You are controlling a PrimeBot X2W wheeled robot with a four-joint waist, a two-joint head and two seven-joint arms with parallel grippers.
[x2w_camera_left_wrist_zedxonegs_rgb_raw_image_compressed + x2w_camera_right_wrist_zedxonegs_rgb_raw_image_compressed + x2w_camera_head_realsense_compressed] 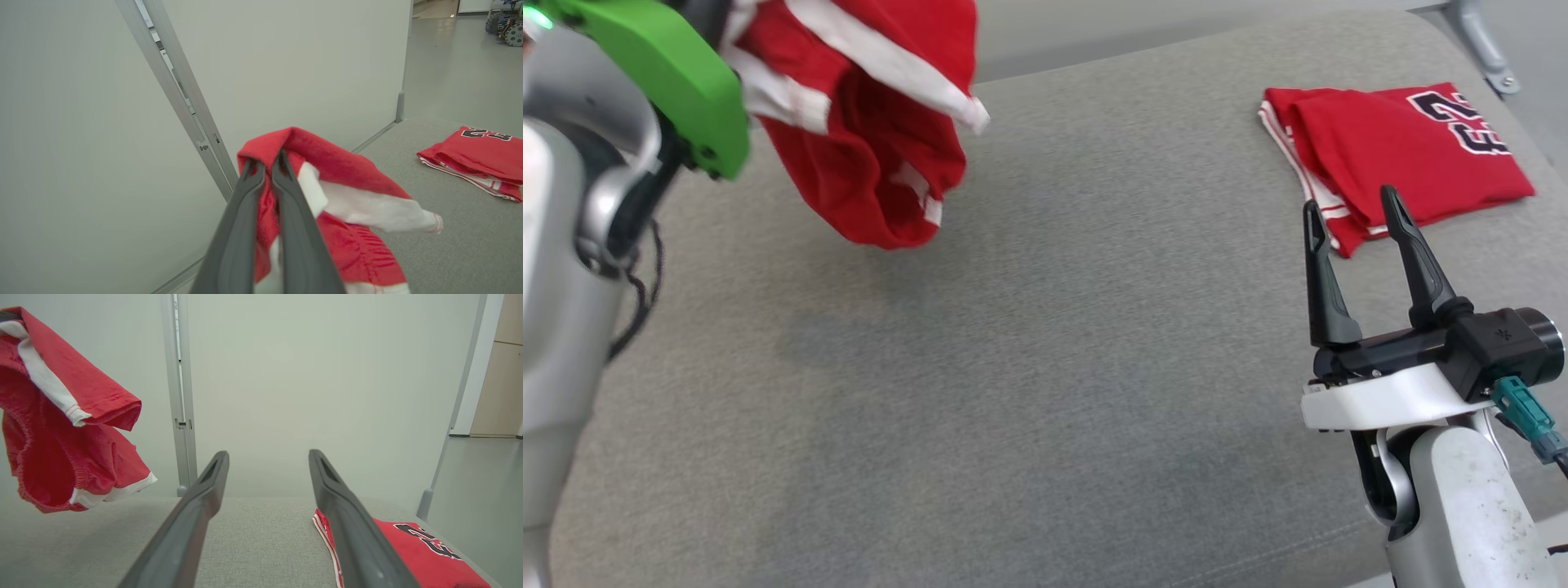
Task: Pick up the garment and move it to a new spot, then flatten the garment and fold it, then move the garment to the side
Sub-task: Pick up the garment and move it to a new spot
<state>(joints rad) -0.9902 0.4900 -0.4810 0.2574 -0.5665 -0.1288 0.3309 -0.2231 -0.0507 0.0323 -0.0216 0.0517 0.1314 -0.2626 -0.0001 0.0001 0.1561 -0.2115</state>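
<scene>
Pinching red shorts (347, 171) tight in left gripper (266, 160), hanging below it for carrying; right gripper (1349, 198) spread wide, empty, folded jersey (1405, 147) just beyond.

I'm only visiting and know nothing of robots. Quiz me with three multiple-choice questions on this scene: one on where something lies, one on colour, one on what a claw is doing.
1. Where does the folded jersey lie?
A) on the grey fabric surface, at the far right
B) hanging from a claw
C) on the floor

2. What colours is the hanging garment?
A) blue and yellow
B) red and white
C) all black

3. How is the right claw?
A) shut on the jersey
B) shut on nothing
C) open and empty

Answers:
1 A, it rests flat beyond the right claw.
2 B, red cloth with white bands dangles from the shut left claw.
3 C, its fingers stand apart with nothing between.
</scene>
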